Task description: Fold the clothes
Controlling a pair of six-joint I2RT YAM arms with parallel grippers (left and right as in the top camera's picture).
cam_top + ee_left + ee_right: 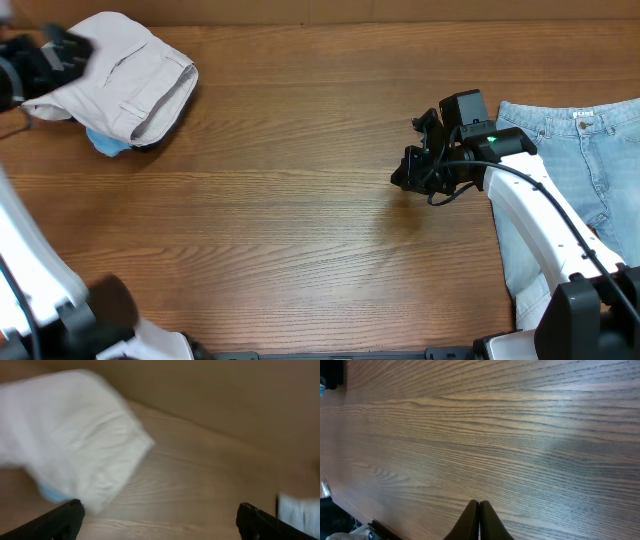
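The shorts [125, 70] lie folded into a compact beige bundle at the far left corner of the worktop [300, 220]. Their waistband end faces right and a seam line runs across the top. A bit of the blue tee [105, 143] sticks out from under the bundle's near edge.

The left claw [159, 510] is at that corner, over the bundle's left end, and is blurred in the overhead view. In the left wrist view its two dark fingers [65, 520] stand wide apart at the bottom corners of the picture, with only bare wood between them. The shorts lie ahead of them and to the left, smeared by blur, and nothing is held. The left finger does not touch the cloth.

The jeans [590, 170] lie spread flat along the right edge of the worktop, waistband at the far side, partly covered by the right arm [540, 220]. The right claw [479, 510] sits just left of the jeans, over open wood near the middle right. In the right wrist view its fingers are pressed together into a single point low over the wood grain, with nothing between them. The two claws are well apart, with open wood between the shorts and the jeans.
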